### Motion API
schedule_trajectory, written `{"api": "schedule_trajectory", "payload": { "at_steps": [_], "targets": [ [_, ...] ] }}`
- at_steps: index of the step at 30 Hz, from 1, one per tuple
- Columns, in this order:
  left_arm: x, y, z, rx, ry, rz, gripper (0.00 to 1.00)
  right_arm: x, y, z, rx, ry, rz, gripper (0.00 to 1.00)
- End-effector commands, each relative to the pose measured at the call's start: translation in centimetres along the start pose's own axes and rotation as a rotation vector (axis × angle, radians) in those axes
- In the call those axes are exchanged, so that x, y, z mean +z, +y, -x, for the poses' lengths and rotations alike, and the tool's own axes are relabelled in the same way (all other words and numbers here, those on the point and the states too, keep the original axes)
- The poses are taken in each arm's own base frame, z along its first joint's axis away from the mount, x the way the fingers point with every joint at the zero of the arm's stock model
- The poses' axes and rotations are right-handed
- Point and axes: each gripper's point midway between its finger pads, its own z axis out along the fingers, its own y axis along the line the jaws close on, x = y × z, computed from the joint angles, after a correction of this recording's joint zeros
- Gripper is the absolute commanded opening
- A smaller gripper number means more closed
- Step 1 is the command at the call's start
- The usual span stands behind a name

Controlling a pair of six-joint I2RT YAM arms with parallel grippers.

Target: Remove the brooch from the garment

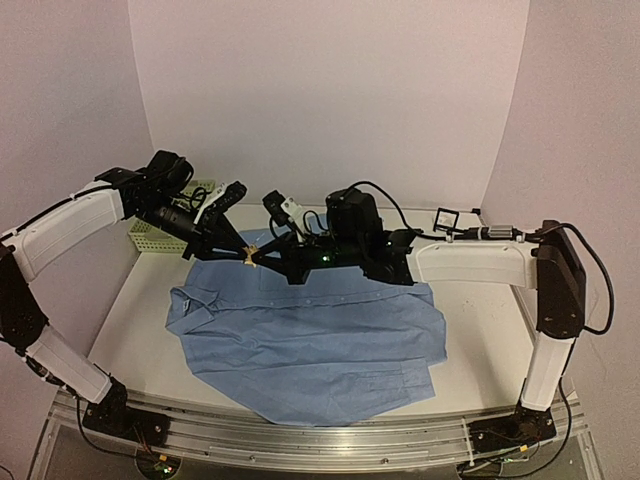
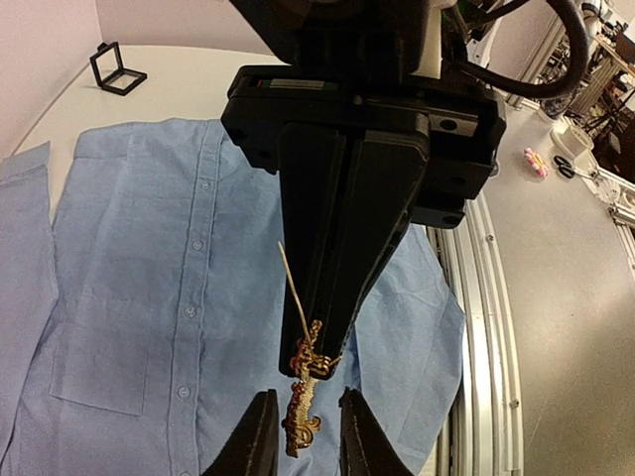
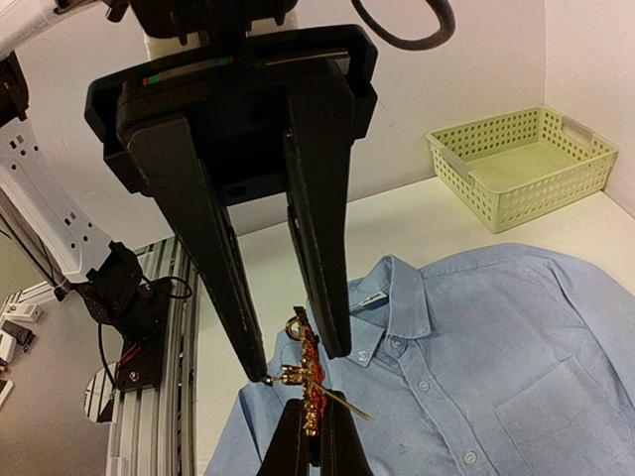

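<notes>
The brooch (image 1: 250, 257), a small orange-red and gold cluster, hangs in the air above the collar end of the light blue shirt (image 1: 320, 340), its pin (image 2: 293, 283) sticking out loose. My right gripper (image 1: 258, 258) is shut on the brooch (image 3: 310, 372). My left gripper (image 1: 243, 255) is open, its two fingers either side of the brooch (image 2: 303, 407); one fingertip (image 3: 264, 375) touches the pin's hinge. The shirt (image 2: 149, 258) lies flat and buttoned on the table, and it also shows in the right wrist view (image 3: 496, 337).
A green mesh basket (image 1: 150, 237) stands at the back left, and it also shows in the right wrist view (image 3: 521, 164). A small black square frame (image 1: 446, 219) sits at the back right, and it also shows in the left wrist view (image 2: 117, 69). Walls close in on three sides.
</notes>
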Motion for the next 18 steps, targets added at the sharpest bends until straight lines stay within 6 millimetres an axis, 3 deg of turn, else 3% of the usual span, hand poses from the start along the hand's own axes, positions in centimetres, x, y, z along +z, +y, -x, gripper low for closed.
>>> {"api": "schedule_trajectory", "payload": {
  "at_steps": [1,4,9,14,18],
  "targets": [
    [-0.9,-0.4,1.0,0.039,-0.013,0.006,0.14,-1.1,1.1,2.4,-0.034,-0.051,0.005,0.0],
    [-0.8,-0.2,1.1,0.037,-0.009,0.006,0.0,-1.0,1.1,2.3,-0.034,-0.05,0.005,0.0],
    [-0.8,-0.2,1.1,0.033,-0.015,0.015,0.0,-1.0,0.8,1.6,-0.016,-0.038,-0.005,0.0],
    [-1.2,1.4,0.5,0.11,-0.002,0.155,0.0,-2.4,0.0,2.2,-0.002,-0.052,-0.039,0.37],
    [-2.0,2.5,-0.2,0.348,0.047,0.294,0.0,-4.6,-1.6,2.8,0.037,-0.072,-0.07,0.5]
  ]
}}
